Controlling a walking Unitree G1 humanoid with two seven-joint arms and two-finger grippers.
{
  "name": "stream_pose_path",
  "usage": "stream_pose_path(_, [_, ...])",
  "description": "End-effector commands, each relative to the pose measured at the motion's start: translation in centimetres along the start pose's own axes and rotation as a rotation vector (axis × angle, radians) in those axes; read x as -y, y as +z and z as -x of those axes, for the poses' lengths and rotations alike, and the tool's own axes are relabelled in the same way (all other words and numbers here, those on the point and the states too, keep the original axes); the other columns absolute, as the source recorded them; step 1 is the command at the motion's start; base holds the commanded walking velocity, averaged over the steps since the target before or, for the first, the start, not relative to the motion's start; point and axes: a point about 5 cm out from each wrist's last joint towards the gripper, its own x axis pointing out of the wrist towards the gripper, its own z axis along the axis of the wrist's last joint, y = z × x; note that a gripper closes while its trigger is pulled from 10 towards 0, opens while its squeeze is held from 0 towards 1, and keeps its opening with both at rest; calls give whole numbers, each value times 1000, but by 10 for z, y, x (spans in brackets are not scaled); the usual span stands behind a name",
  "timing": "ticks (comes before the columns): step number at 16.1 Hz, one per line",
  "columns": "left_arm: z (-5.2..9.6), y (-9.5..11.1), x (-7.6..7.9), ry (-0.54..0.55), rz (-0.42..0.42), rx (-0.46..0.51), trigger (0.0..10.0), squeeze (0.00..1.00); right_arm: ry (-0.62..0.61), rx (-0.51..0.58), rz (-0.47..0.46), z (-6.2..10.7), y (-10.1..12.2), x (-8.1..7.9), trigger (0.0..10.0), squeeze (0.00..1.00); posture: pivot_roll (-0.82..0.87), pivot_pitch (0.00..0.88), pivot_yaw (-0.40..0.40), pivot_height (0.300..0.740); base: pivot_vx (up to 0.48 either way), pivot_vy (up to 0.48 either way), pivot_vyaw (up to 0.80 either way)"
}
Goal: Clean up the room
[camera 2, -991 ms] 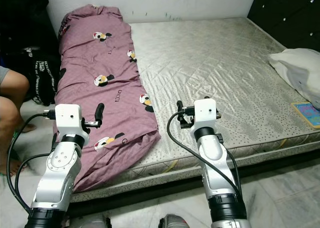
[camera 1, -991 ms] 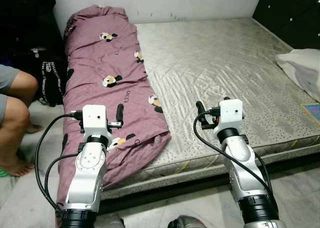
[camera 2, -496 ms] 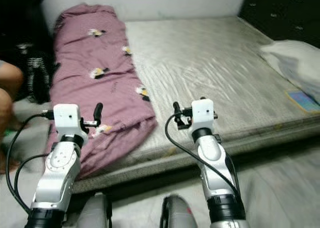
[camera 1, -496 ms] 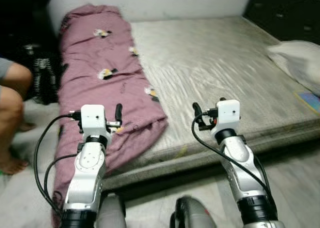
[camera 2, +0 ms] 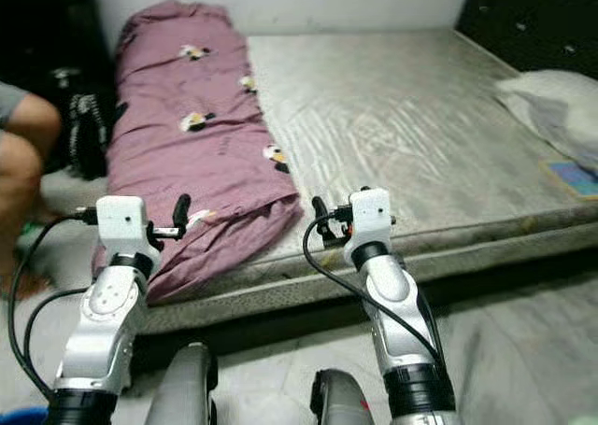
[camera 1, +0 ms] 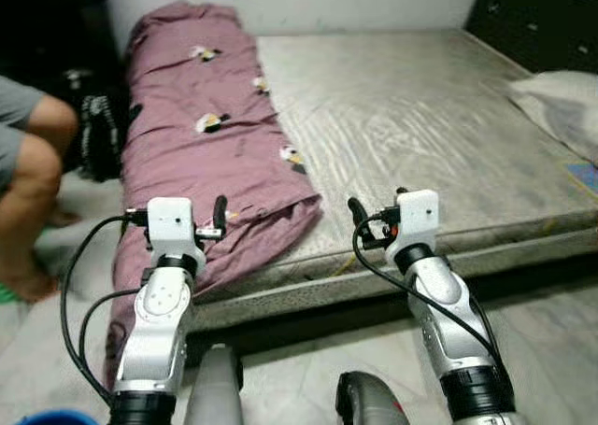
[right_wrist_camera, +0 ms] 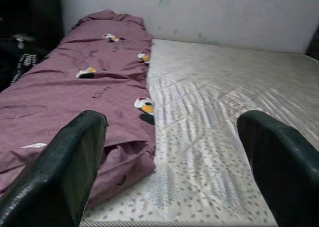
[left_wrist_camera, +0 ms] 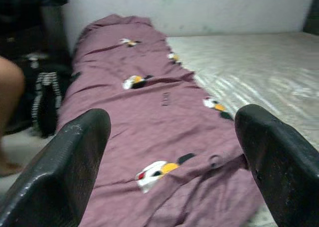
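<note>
A mauve duvet [camera 1: 215, 145] with cartoon prints lies folded lengthwise along the left side of a bare quilted mattress [camera 1: 420, 117]; its near end hangs over the bed's front edge. My left gripper [camera 1: 217, 218] is held up in front of that near end, open, nothing between its fingers [left_wrist_camera: 75, 157]. My right gripper [camera 1: 360, 224] hovers before the mattress's front edge, just right of the duvet, also open and holding nothing. In the right wrist view the duvet [right_wrist_camera: 75, 102] sits beyond one finger [right_wrist_camera: 75, 162].
A white pillow [camera 1: 561, 103] and a blue flat item [camera 1: 584, 175] lie at the mattress's right side. A person's bare legs [camera 1: 33, 163] and a black bag [camera 1: 93, 135] are on the left by the bed. My feet [camera 1: 213, 392] stand on the tiled floor.
The whole view has shifted as I move: the bed sits farther off and more of my feet shows in the picture. Both arms have moved lower but stay raised, grippers still open.
</note>
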Motion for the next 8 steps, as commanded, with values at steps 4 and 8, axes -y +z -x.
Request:
stream_pose_path(4, [-2,7,1,-8,15,30,10000,0,90,19,-24,-2,7,-8,10000,0,-20,0,-36,660,307,0,0])
stream_pose_path(8, [-4,7,-2,-4,20,30,10000,0,79,15,-32,-1,7,-7,10000,0,-22,0,-35,660,324,0,361])
